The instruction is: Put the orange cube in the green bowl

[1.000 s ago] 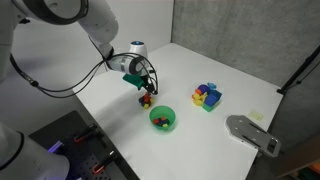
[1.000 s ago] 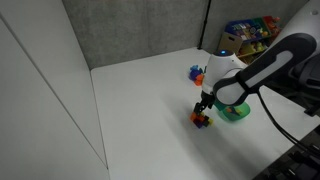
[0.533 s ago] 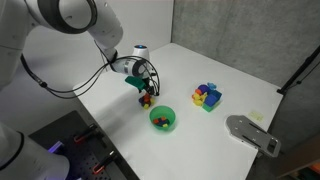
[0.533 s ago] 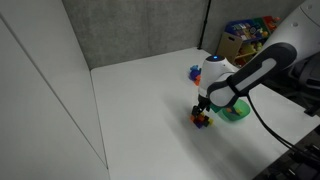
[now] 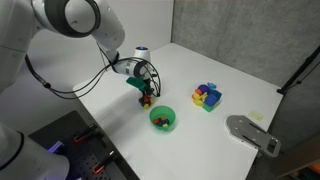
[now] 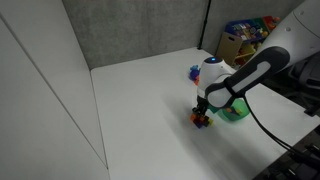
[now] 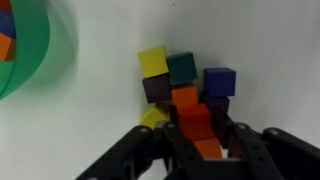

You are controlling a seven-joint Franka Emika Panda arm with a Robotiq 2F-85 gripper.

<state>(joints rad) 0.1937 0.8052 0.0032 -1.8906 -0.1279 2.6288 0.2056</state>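
In the wrist view the orange cube [image 7: 193, 124] sits between my gripper's [image 7: 197, 112] two black fingers, which are still closing on it. It belongs to a small cluster with a yellow block [image 7: 152, 61], a dark green block [image 7: 182, 68] and a blue block [image 7: 219, 80]. The green bowl [image 7: 45, 60] lies at the left edge of that view and holds a few small blocks. In both exterior views the gripper [image 5: 146, 97] [image 6: 202, 113] is down at the cluster on the white table, right beside the bowl [image 5: 172, 126] [image 6: 238, 113].
A blue, yellow and purple pile of blocks [image 5: 207, 96] [image 6: 195, 72] lies farther along the table. A grey flat device [image 5: 252, 133] sits near the table's corner. In an exterior view, a shelf with colourful items [image 6: 250, 35] stands behind the table.
The jaws have closed in on the orange cube. The arm has come down a little and now stands low over the cluster.
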